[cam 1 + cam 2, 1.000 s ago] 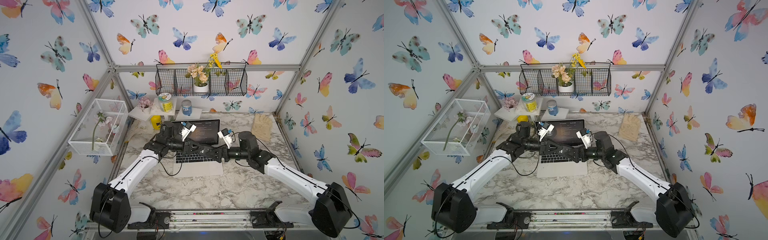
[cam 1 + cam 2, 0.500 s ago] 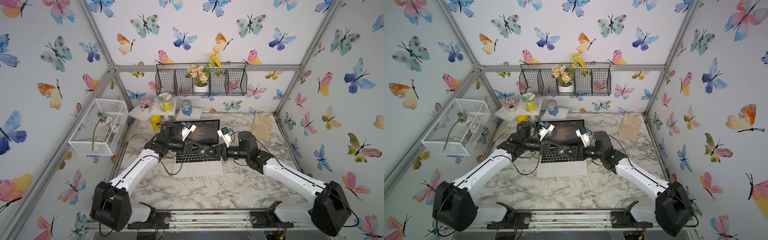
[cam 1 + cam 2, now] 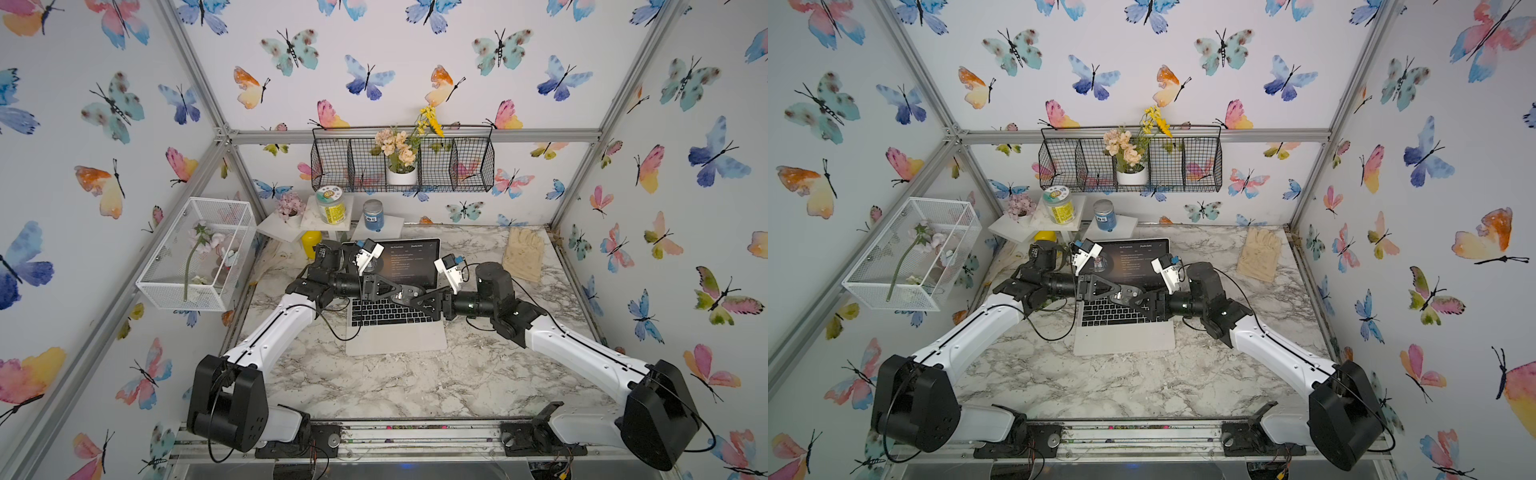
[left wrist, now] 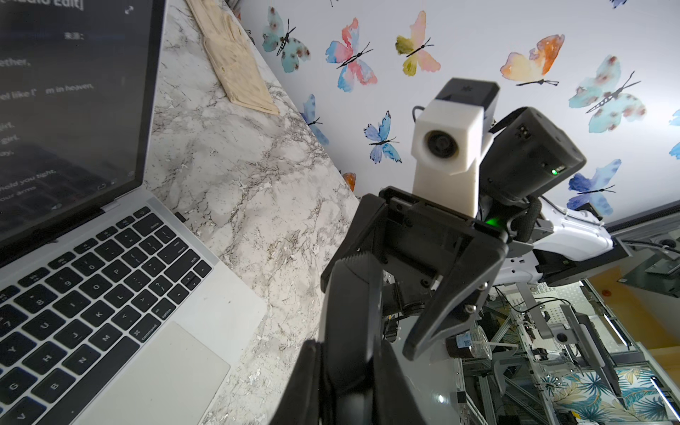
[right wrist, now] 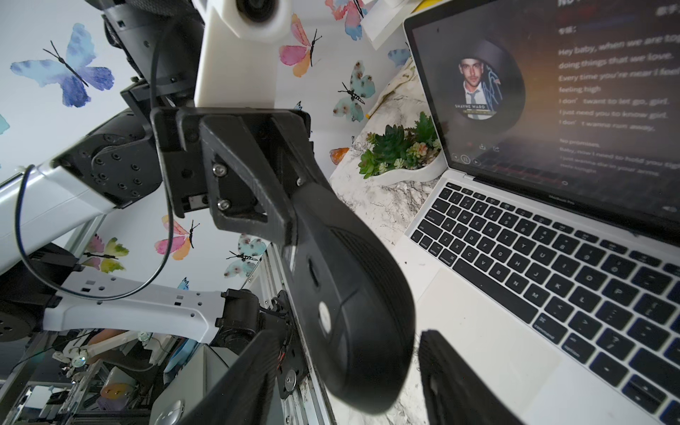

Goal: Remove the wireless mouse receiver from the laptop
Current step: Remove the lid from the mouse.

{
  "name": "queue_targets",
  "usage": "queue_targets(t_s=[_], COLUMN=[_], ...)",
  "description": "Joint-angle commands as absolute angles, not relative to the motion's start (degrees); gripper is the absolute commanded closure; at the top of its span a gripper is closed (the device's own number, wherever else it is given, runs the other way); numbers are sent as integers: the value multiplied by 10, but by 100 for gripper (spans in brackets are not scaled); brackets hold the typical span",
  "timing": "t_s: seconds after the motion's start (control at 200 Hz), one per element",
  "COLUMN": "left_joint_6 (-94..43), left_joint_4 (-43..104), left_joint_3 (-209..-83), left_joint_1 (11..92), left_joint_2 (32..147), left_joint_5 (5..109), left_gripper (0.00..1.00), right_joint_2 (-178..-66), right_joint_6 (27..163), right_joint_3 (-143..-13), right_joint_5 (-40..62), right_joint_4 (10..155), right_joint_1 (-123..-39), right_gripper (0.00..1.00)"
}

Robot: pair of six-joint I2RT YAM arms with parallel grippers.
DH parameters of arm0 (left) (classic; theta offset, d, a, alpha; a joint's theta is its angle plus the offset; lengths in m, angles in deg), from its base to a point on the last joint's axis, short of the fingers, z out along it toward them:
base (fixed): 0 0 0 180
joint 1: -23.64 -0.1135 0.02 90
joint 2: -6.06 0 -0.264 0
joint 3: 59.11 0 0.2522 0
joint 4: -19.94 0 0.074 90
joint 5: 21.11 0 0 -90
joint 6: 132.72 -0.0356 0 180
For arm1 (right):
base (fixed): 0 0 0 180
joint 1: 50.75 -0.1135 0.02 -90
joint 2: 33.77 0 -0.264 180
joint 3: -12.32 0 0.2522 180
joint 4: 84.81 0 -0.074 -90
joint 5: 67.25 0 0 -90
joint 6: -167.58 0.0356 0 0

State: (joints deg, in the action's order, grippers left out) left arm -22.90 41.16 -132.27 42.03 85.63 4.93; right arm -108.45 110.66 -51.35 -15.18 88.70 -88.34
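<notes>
The silver laptop [image 3: 395, 338] [image 3: 1125, 338] stands open at the middle of the marble table. The wireless mouse receiver [image 4: 180, 216] is a tiny black stub sticking out of the laptop's right edge near the hinge. Above the keyboard my left gripper [image 3: 401, 291] [image 4: 349, 353] is shut on a black oval mouse [image 3: 409, 293] [image 5: 349, 294]. My right gripper [image 3: 420, 297] [image 5: 353, 368] faces it from the right, open, its fingers on either side of the mouse's free end with gaps showing. In both top views the receiver is hidden behind the right arm.
Beige gloves [image 3: 523, 253] lie at the back right. A succulent planter [image 5: 404, 154] sits left of the screen. Jars on white stands [image 3: 330, 205] and a white wire cage [image 3: 195, 257] fill the back left. A black wire basket [image 3: 403, 166] hangs on the rear wall.
My right gripper has stayed in about the same place beside the mouse. The left gripper has shifted slightly and tilted the mouse.
</notes>
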Motion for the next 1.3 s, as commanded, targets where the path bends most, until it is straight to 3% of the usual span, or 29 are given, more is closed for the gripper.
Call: queue_targets(t_s=[0.0, 0.185, 0.44, 0.626, 1.096, 1.296], left_joint_6=[-219, -214, -210, -217, -252, -260], left_joint_4=[398, 395, 386, 394, 432, 443], left_joint_3=[-1327, -1325, -1317, -1319, -1328, -1333], left_joint_1=[416, 417, 419, 419, 417, 416], left_joint_2=[860, 865, 864, 865, 876, 878], left_joint_5=[17, 5, 1, -2, -5, -7], left_gripper=[100, 100, 100, 100, 100, 100], right_joint_2=[-1084, -1088, -1101, -1102, -1082, -1075], right_joint_6=[1106, 1111, 1125, 1122, 1113, 1107], right_joint_3=[-506, -502, -505, -502, -490, -484], right_joint_5=[-156, -155, -151, -140, -124, -129], right_joint_4=[900, 911, 929, 922, 912, 918], right_joint_1=[-885, -885, -885, -885, -885, -885], right_gripper=[40, 46, 43, 59, 60, 54])
